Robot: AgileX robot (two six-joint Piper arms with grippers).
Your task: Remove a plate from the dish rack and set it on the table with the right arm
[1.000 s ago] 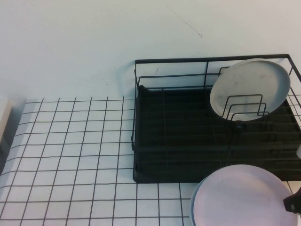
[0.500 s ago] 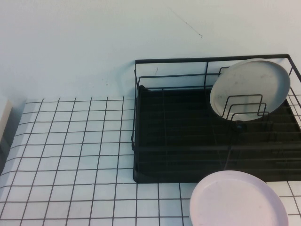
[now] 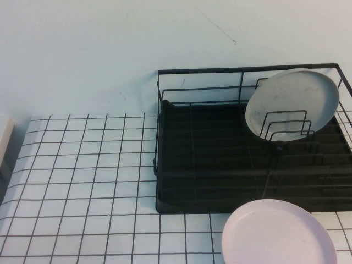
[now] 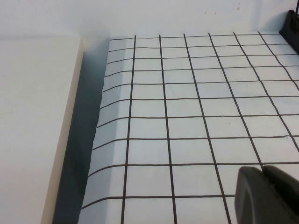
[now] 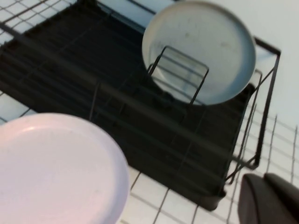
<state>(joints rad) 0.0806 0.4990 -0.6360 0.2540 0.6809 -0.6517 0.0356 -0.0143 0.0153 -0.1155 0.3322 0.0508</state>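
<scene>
The pale pink plate [image 3: 278, 233] lies flat at the front right, its far rim overlapping the front edge of the black dish rack [image 3: 209, 165] in the high view. It also shows in the right wrist view [image 5: 56, 168], free of any gripper. An off-white plate [image 3: 292, 102] stands upright in the rack's wire loops. My right gripper [image 5: 264, 177] is shut and empty, drawn back from the plate, above the table beside the rack's corner. My left gripper [image 4: 262, 170] is shut and empty over the tiled table [image 4: 187, 107]. Neither gripper shows in the high view.
The gridded table [image 3: 82, 181] spreads out left of the rack. A pale wooden surface [image 4: 32, 130] borders the table's far left edge, with a gap between them. A plain wall stands behind the rack.
One second ago the right gripper held the pink plate higher, at the right edge of the high view. The plate is now down and released, and the gripper has left that view.
</scene>
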